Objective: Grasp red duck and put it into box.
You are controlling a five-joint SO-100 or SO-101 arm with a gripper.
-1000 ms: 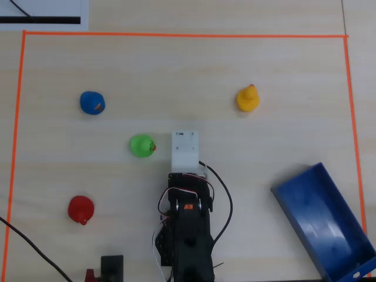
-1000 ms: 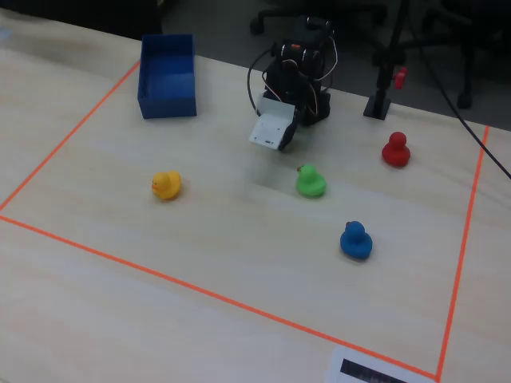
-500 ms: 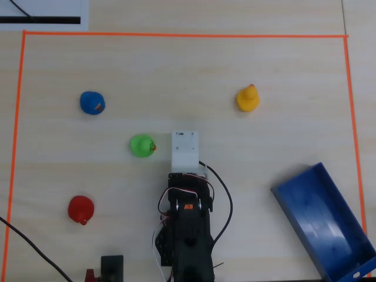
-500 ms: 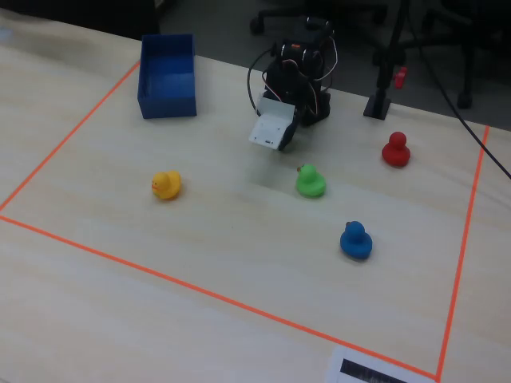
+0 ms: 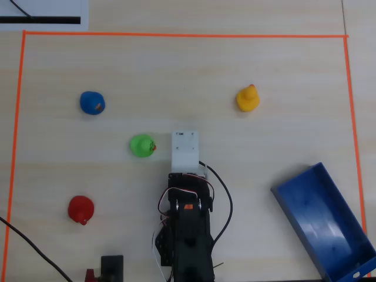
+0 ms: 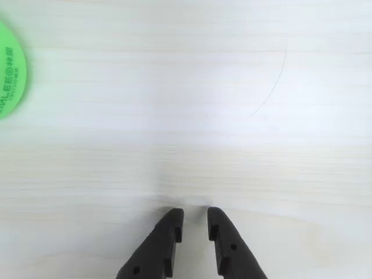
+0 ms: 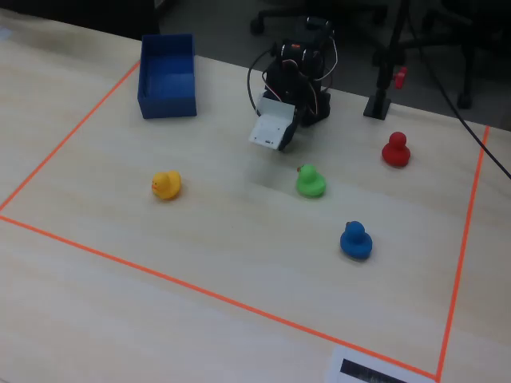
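My gripper (image 6: 193, 216) hung over bare table (image 5: 176, 70) with its two black fingers (image 6: 165, 238) nearly together, only a narrow slit between the tips, and held nothing. In the wrist view the green duck (image 6: 9, 68) showed at ten o'clock, cut by the frame edge. In the overhead view the red duck (image 5: 80, 209) sat at about eight o'clock from my arm's white head (image 5: 185, 150), well apart from it. The blue box (image 5: 323, 220) lay at four o'clock, tilted across the corner of the orange tape border (image 5: 176, 35), and it looked empty.
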